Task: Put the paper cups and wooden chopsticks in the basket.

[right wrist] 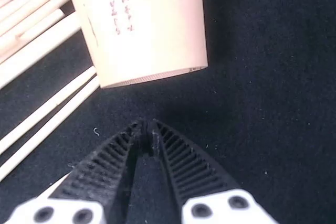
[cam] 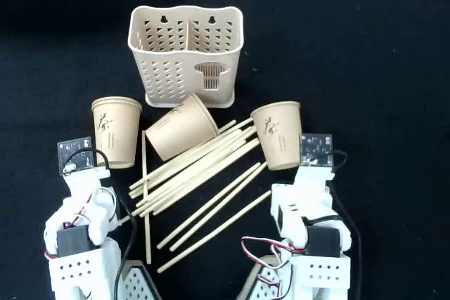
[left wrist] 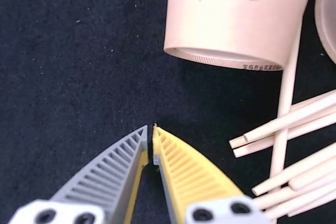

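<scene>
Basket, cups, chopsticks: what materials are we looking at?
Basket: looks like moulded plastic, beige, smooth matte, with regular perforations. Cups: paper, matte tan, crimped base rim. Chopsticks: likely pale unfinished wood or bamboo; grain not visible.

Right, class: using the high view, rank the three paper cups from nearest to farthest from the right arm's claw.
1. The right paper cup, just ahead of the right claw.
2. The middle paper cup, lying tipped over in the centre.
3. The left paper cup, on the far side of the wooden chopsticks.
</scene>
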